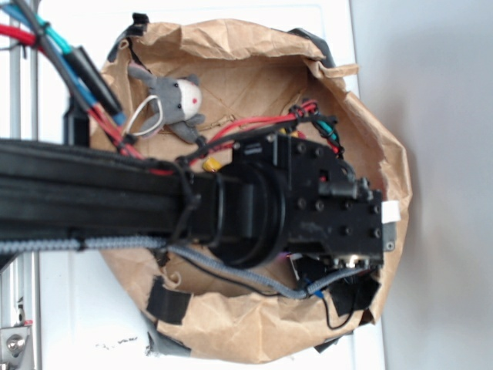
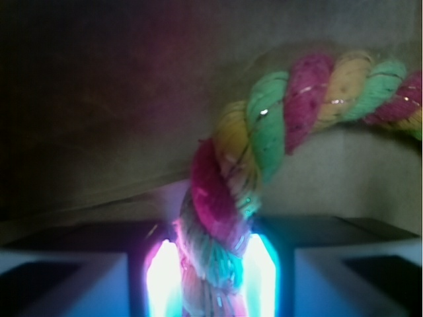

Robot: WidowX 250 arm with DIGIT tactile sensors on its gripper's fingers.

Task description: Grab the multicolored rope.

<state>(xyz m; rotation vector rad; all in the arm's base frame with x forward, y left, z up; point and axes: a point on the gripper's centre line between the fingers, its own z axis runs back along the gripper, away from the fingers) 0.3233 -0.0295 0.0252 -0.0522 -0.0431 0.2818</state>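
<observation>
So my fingers [image 2: 210,277] are clamped on the rope [image 2: 264,139] right now. In the wrist view the lit pads [image 2: 259,277] sit tight on either side of the twisted strands, no gap showing, and the rest of the rope arcs up and off to the right over the brown paper [image 2: 99,132]. Looks like a solid pinch near one leg of the bend rather than at an end.

From the exterior view you can't see the rope at all, my arm [image 1: 92,193] and wrist block it. You just get the crumpled paper bag [image 1: 254,69] spread on the white surface [image 1: 431,92], and the little grey plush [image 1: 179,99] sitting up near the bag's far rim, well clear of me.

I'd call this the grasp step basically done. Next thing it needs is a straight lift to confirm the rope comes with me. Main worry: it's thick and squishy, so it might slide through the pads, or drag the paper along.
</observation>
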